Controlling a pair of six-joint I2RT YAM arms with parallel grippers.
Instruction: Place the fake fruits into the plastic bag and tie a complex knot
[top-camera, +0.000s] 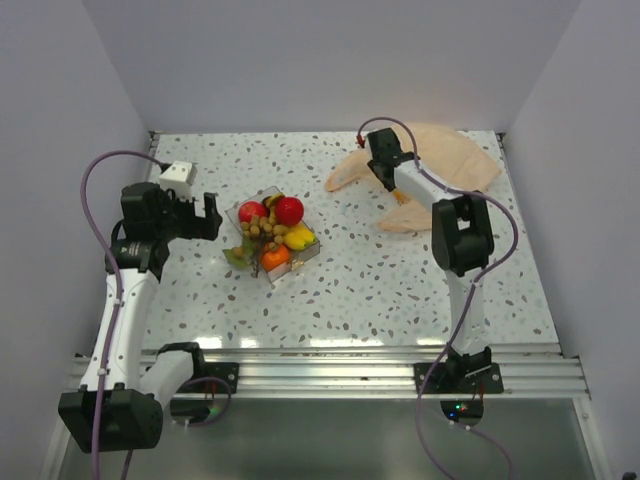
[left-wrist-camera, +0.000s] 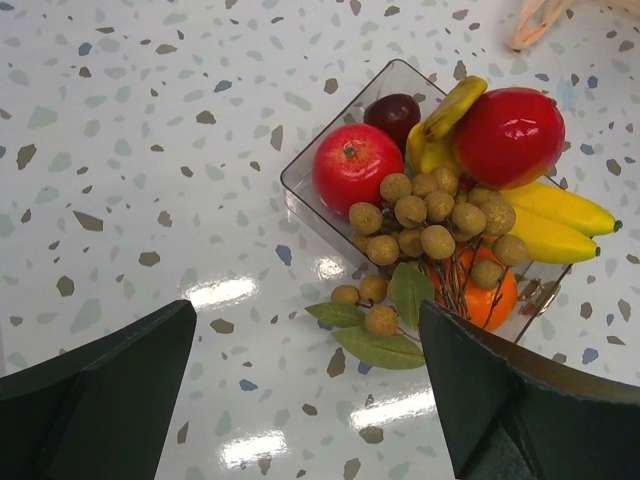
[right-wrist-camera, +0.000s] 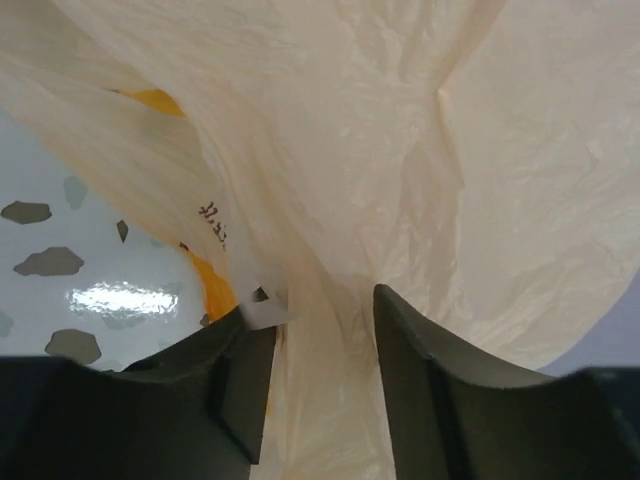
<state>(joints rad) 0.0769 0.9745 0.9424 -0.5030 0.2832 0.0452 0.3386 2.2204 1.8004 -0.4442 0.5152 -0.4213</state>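
The fake fruits lie heaped in a clear tray (top-camera: 312, 245) left of the table's middle: two red apples (left-wrist-camera: 357, 167) (left-wrist-camera: 508, 137), yellow bananas (left-wrist-camera: 555, 222), a tan grape cluster (left-wrist-camera: 430, 220), an orange piece (left-wrist-camera: 480, 295) and green leaves (left-wrist-camera: 385, 345). My left gripper (top-camera: 208, 215) hovers open just left of the tray, nothing between its fingers (left-wrist-camera: 100, 390). The peach plastic bag (top-camera: 450, 160) lies flat at the back right. My right gripper (top-camera: 383, 172) is at its left end; bunched bag film (right-wrist-camera: 400, 130) fills the gap between its partly closed fingers (right-wrist-camera: 430, 380).
A dark plum-like fruit (left-wrist-camera: 392, 110) sits at the tray's far corner. Speckled white table (top-camera: 380, 280) is bounded by white walls left, right and behind. A metal rail (top-camera: 330, 365) with both arm bases runs along the near edge.
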